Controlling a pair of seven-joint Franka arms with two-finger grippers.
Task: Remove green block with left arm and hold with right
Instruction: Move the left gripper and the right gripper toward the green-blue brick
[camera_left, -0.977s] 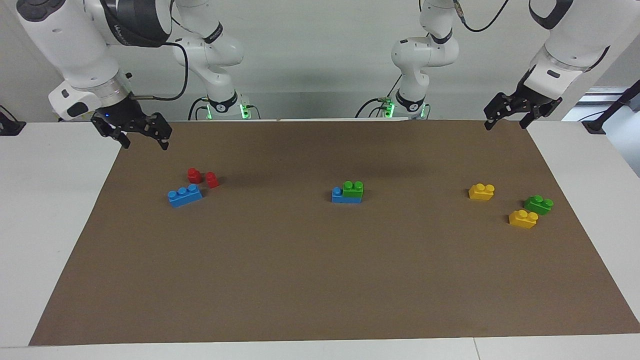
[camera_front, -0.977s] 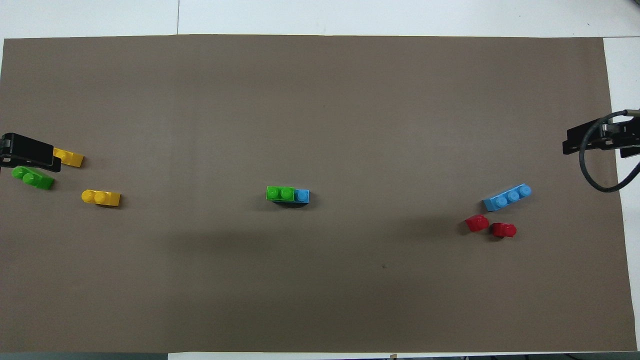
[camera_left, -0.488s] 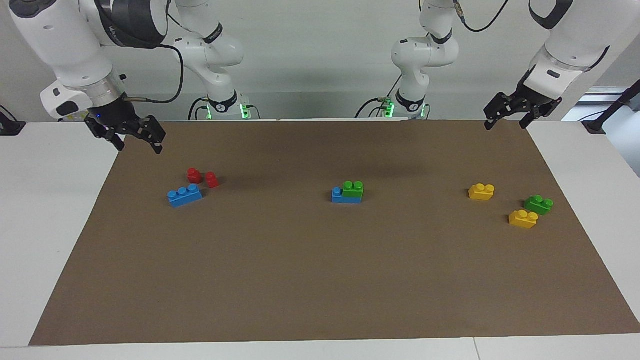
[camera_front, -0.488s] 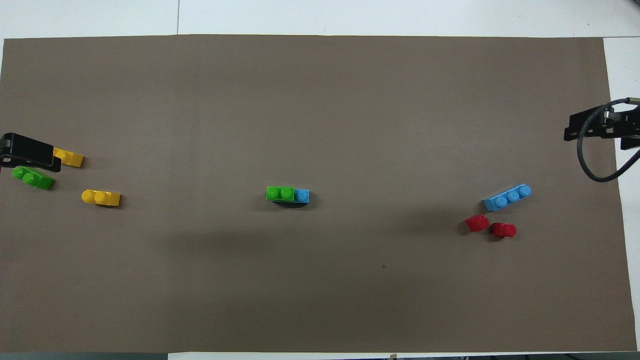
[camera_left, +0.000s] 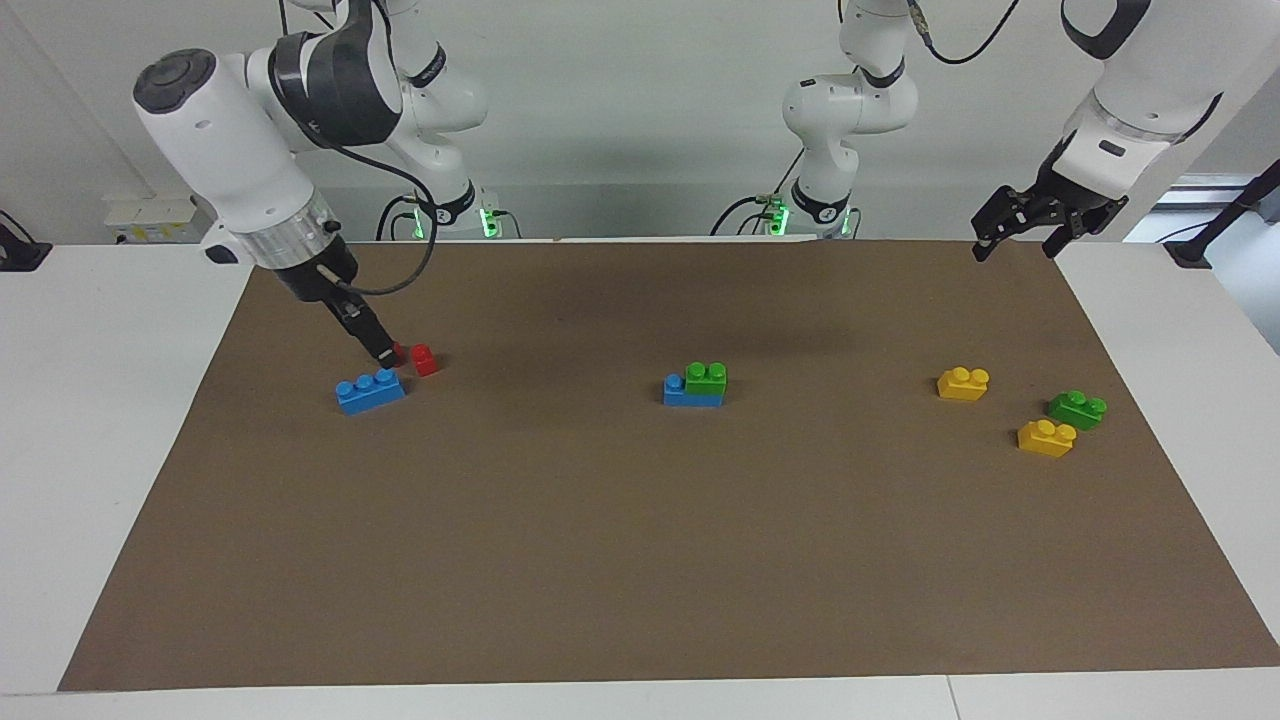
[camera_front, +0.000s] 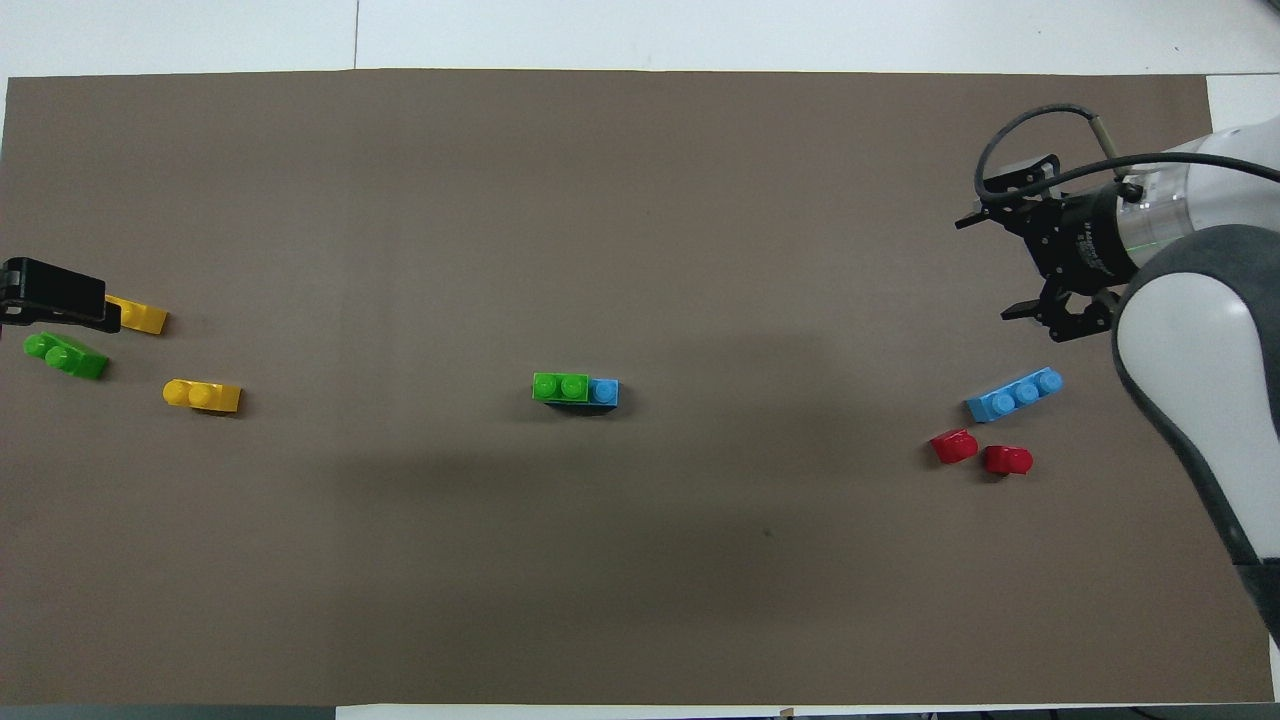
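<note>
1. The green block (camera_left: 707, 378) sits on a blue brick (camera_left: 690, 391) mid-surface, on the brown mat (camera_left: 640, 560).
2. The right gripper (camera_left: 385, 352), jaws spread and empty, hangs high over the mat near the right arm's end.
3. The left gripper (camera_left: 1018, 232) waits, jaws spread, over the mat's side edge at the left arm's end, with yellow bricks (camera_left: 963, 383) and another green brick (camera_left: 1077, 409) nearby.

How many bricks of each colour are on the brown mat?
Green bricks: 2
Yellow bricks: 2
Blue bricks: 2
Red bricks: 2
Total: 8
</note>
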